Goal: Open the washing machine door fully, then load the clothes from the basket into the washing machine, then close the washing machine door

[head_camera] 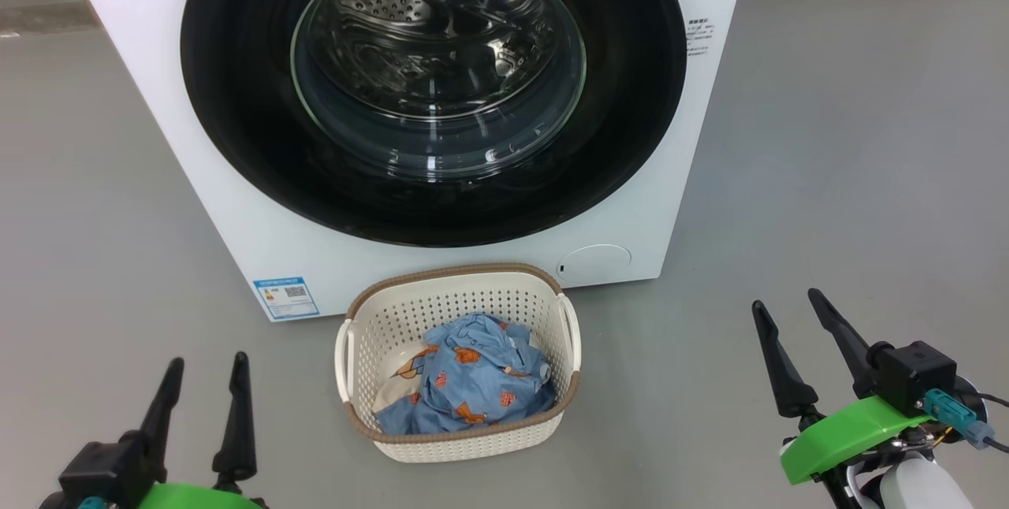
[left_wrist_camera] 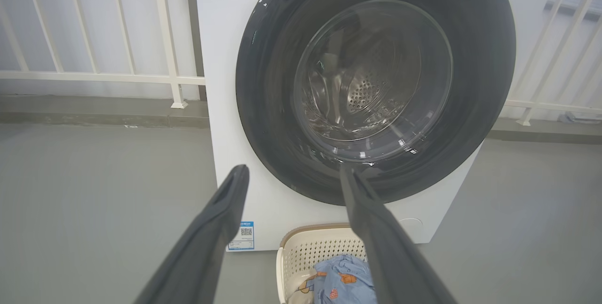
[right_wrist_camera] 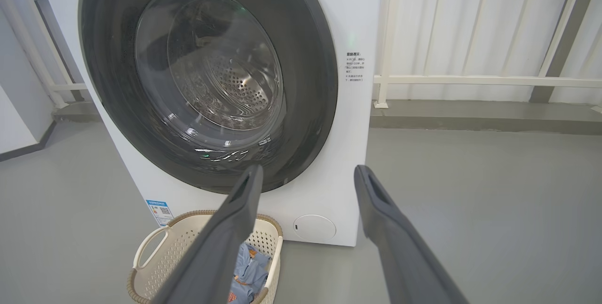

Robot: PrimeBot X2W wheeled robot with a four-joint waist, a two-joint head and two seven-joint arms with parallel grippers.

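Note:
The white washing machine [head_camera: 142, 68] stands straight ahead with its round black-rimmed door [head_camera: 236, 99] flush against the front. Behind the glass shows the steel drum. On the floor before it sits the cream basket [head_camera: 465, 280], holding light blue clothes [head_camera: 473, 375] with orange prints and a cream piece beside them. My left gripper [head_camera: 206, 361] hangs open at the lower left, well left of the basket. My right gripper [head_camera: 784, 296] is open at the lower right, apart from the basket. The left wrist view shows the door [left_wrist_camera: 263, 106], basket [left_wrist_camera: 305, 247] and clothes [left_wrist_camera: 343, 276]; the right wrist view shows the door [right_wrist_camera: 310, 83] and basket [right_wrist_camera: 188, 238].
Grey floor [head_camera: 851, 178] spreads on both sides of the machine. A white railing [left_wrist_camera: 94, 77] and low kerb run behind it. A round flap [head_camera: 595, 263] and a blue label [head_camera: 285, 298] mark the machine's lower front.

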